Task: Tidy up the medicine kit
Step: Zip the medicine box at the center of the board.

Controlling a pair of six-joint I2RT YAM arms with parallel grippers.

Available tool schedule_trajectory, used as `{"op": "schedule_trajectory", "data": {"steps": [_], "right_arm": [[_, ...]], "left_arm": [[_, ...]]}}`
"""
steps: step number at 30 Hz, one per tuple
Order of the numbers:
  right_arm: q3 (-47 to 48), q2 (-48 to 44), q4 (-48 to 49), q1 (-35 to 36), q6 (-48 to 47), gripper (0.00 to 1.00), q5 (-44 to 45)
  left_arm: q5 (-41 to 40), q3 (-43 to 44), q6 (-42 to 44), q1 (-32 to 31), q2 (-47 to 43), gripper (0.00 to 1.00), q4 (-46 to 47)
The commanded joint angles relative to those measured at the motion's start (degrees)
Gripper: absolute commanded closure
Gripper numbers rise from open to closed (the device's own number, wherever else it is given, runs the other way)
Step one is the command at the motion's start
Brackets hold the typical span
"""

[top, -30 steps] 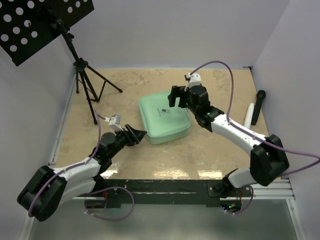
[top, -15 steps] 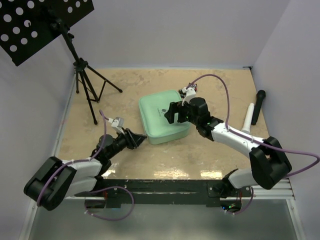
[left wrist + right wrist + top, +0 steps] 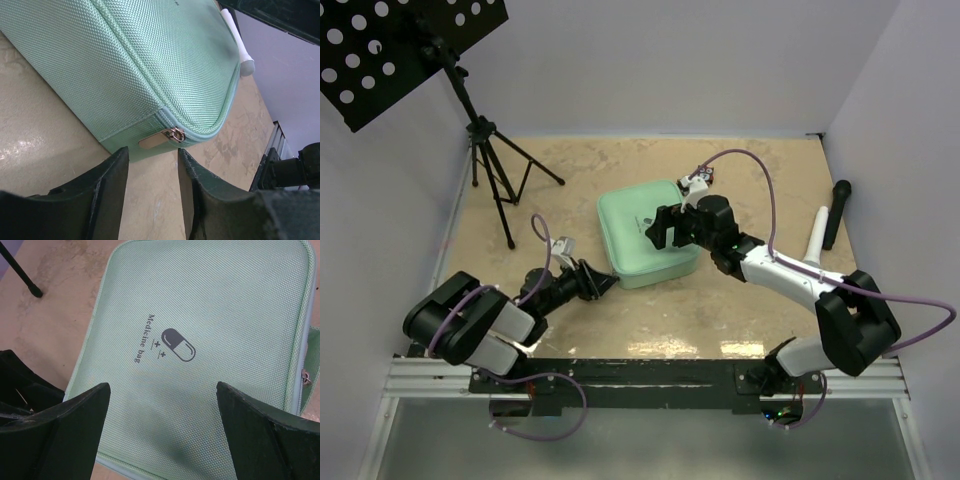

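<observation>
The medicine kit [image 3: 638, 240] is a mint-green zip case lying shut on the tan table, with a pill mark and "Medicine bag" printed on its lid [image 3: 170, 342]. My left gripper [image 3: 605, 283] lies low at the case's near left corner. It is open, and its jaws stand a narrow gap apart with nothing between them. The metal zip pull [image 3: 156, 140] hangs at the case's corner, just beyond the left gripper [image 3: 152, 156]. My right gripper [image 3: 667, 228] hovers over the lid, wide open and empty, with the case [image 3: 215, 315] filling the right wrist view under the gripper [image 3: 162, 390].
A black tripod [image 3: 492, 170] with a perforated black plate [image 3: 390, 45] stands at the back left. A white tube [image 3: 816, 232] and a black stick-shaped object [image 3: 837, 212] lie at the right edge. White walls close in the table on three sides.
My left gripper has slid closer to the case's near left corner and its jaws have narrowed. My right gripper has moved down and nearer over the lid.
</observation>
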Motion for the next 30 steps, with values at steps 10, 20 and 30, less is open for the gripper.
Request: {"op": "schedule_trajectory", "data": {"steps": [10,20,30], "right_arm": [[-0.21,0.20,2.87,0.26,0.36,0.08,-1.27],[-0.12,0.55,2.60,0.17,0.36,0.08,-1.36],[-0.12,0.11,1.81,0.26,-0.26,0.08,-0.31]], "left_arm": [[-0.79,-1.89,3.58,0.48,-0.08,0.50,17.08],[5.80,-0.57,-4.15,2.32,15.57,0.59,37.65],[2.99,-2.94,0.84,2.23,5.84,0.59,35.47]]}}
